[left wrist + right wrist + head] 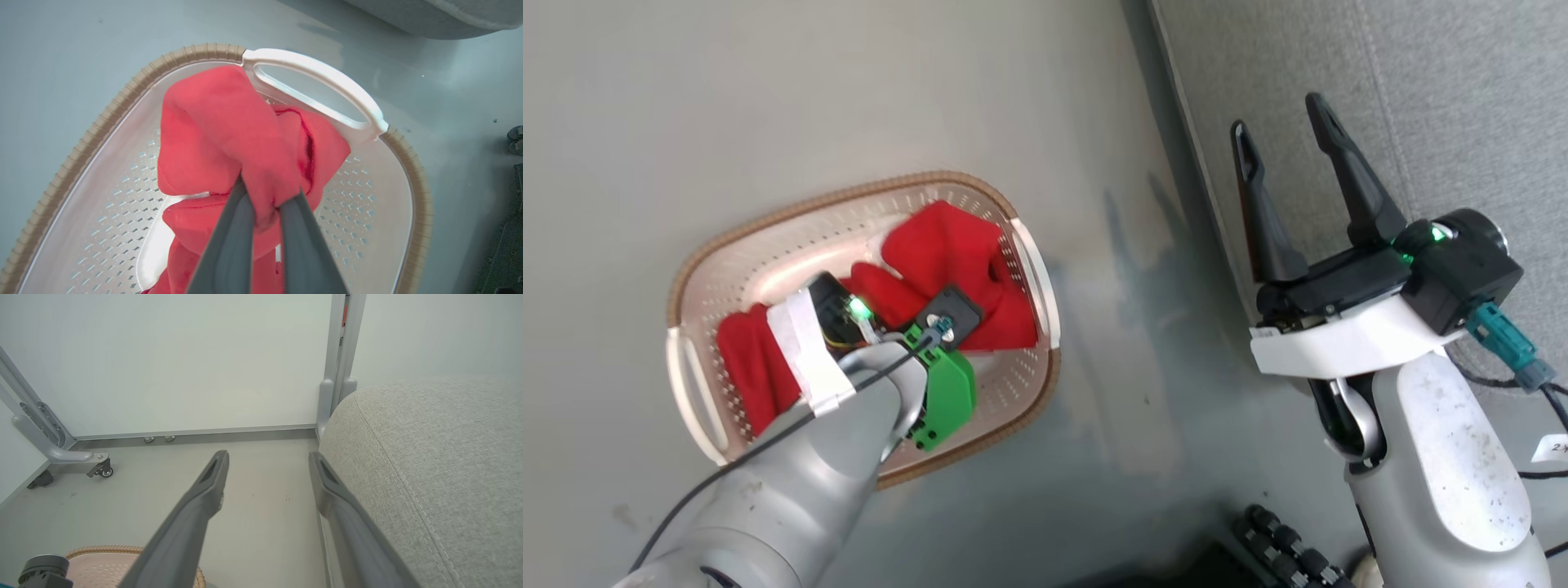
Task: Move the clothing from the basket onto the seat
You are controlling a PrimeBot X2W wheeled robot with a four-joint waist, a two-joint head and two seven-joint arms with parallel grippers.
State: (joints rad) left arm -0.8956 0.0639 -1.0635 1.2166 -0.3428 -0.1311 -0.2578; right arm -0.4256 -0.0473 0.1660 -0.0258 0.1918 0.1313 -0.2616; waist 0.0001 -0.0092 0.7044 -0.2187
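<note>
Here, clothing (212,130) hides clamped tips of the left tool (269,194).

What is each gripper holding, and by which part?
The left gripper pinches a bunched fold of the red clothing over the basket. The right gripper is open, holding nothing.

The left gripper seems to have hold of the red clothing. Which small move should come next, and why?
Probably lift the left gripper straight up. Its fingers are closed on a fold of the clothing, which lies inside the basket, so it must clear the rim before going toward the seat.
</note>
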